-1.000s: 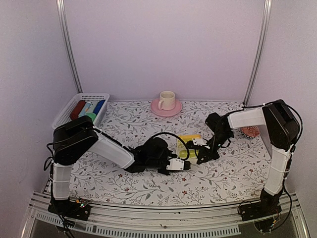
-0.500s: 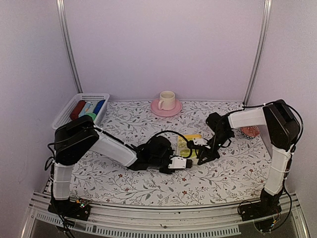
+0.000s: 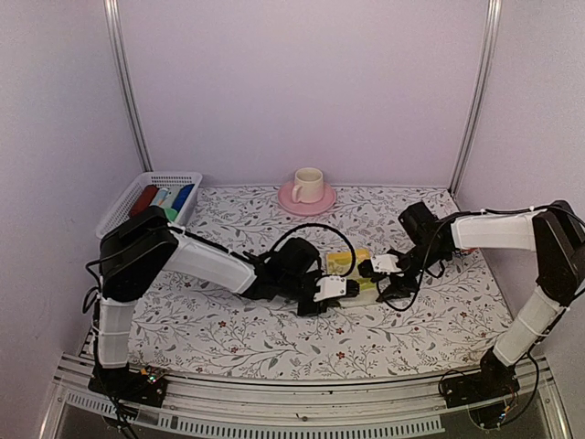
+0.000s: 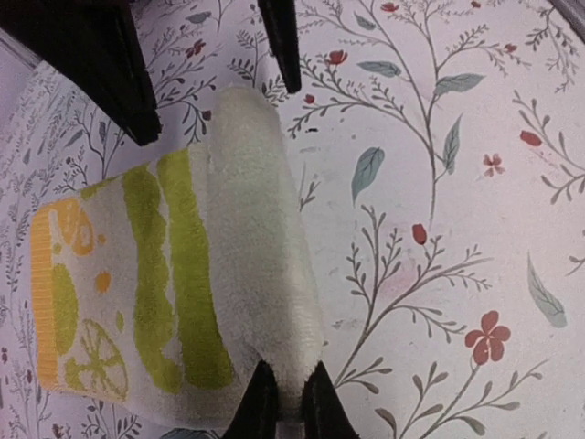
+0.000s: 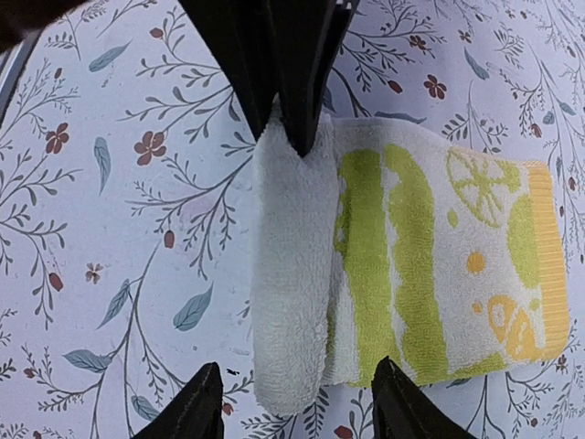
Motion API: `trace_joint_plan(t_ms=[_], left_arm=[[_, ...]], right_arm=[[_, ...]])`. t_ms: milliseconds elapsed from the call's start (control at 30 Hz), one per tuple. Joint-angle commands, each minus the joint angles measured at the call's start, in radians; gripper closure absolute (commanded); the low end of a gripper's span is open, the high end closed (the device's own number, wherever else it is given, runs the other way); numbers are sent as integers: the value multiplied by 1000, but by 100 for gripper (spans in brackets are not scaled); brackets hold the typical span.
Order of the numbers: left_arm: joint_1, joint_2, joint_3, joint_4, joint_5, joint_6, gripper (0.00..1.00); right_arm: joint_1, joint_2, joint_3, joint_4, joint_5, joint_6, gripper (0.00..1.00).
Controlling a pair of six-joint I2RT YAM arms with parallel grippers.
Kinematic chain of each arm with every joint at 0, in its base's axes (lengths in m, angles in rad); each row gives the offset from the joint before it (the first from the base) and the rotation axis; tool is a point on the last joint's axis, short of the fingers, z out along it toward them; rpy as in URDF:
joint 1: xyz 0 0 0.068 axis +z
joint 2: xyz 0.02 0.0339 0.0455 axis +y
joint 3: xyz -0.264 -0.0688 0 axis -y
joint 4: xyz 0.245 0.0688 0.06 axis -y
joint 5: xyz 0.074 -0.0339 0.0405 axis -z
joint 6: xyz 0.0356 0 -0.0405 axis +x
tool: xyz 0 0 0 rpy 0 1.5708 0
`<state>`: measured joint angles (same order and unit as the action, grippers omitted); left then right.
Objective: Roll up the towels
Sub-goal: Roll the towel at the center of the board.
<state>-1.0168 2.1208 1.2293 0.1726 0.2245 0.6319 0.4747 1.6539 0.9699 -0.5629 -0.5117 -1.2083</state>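
While the left gripper (image 4: 280, 402) pinches one end of the partly rolled pale yellow terry towel with green citrus print (image 4: 183, 274), which lies mid-table on the flowered tablecloth (image 4: 439, 229), the right gripper (image 5: 297, 366) straddles the other end with jaws apart, gripping nothing. With that end unheld, the loose roll may skew or unwind if turned.

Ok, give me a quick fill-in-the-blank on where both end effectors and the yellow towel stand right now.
1. The left end effector is ___ on one end of the rolled part of the yellow towel.
2. The right end effector has its jaws ___ astride the other end of that rolled part.
3. The cream cup sits on a ___ saucer.
Missing words: shut; open; pink.
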Motion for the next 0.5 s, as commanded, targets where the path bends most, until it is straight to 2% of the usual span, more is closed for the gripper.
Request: trace_joint_plan(t_ms=[0, 200, 467], left_arm=[[40, 29, 82, -139, 151, -123, 100], [84, 84, 163, -235, 241, -192, 100], [103, 94, 147, -213, 280, -280, 100]], right_arm=[[-5, -97, -84, 107, 16, -78, 42], [12, -282, -251, 299, -28, -150, 33], [90, -192, -270, 378, 41, -93, 38]])
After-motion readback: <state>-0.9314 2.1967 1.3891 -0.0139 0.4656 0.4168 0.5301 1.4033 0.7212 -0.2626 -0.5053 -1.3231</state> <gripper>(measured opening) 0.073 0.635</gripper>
